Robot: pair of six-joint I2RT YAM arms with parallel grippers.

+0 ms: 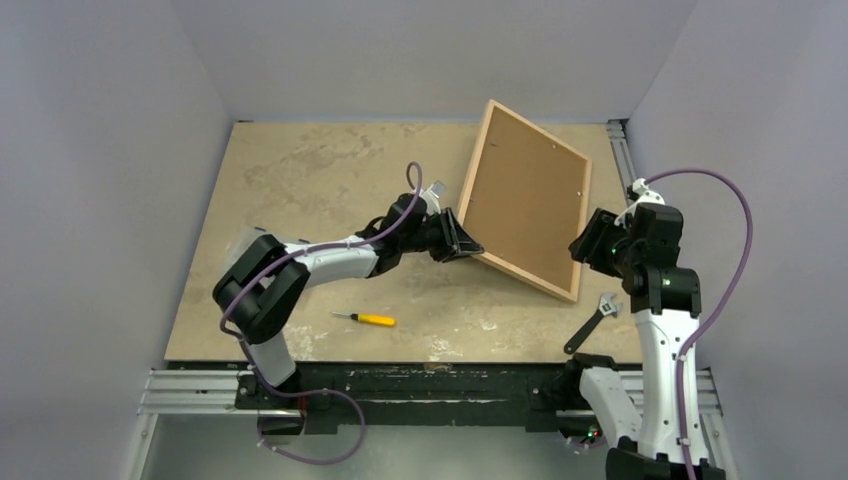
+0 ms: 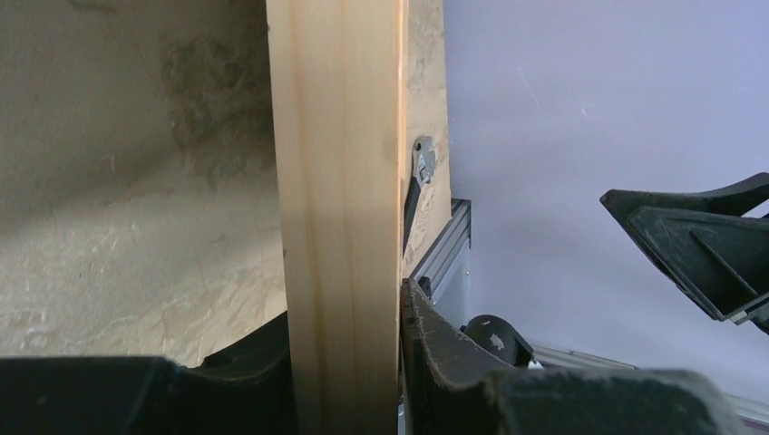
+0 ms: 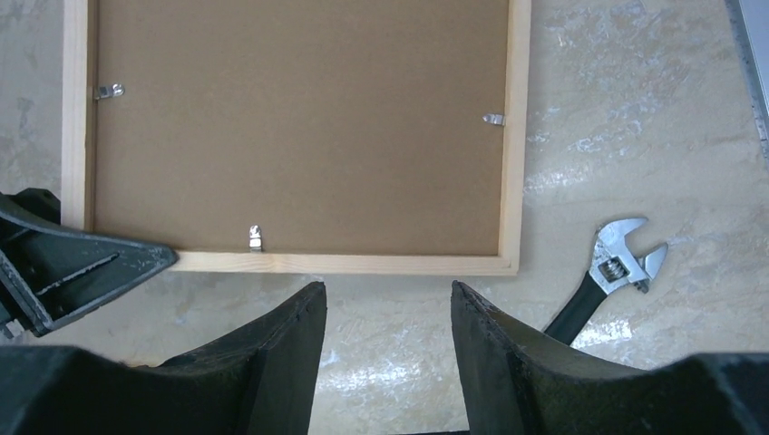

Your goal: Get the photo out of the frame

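Note:
The light-wood frame [image 1: 468, 190] lies back side up, its left side lifted off the table, with the brown backing board [image 1: 525, 200] showing inside it. The photo is hidden. My left gripper [image 1: 462, 243] is shut on the frame's left rail, which stands between its fingers in the left wrist view [image 2: 340, 181]. My right gripper [image 1: 585, 245] is open and empty, hovering just off the frame's rail [image 3: 345, 263]. Small metal clips [image 3: 256, 237] hold the backing board [image 3: 299, 118] in the frame.
An adjustable wrench [image 1: 595, 320] lies near the table's front right, close to the frame's corner [image 3: 608, 272]. A yellow-handled screwdriver [image 1: 368, 319] lies at the front centre. Grey walls close in the table on three sides.

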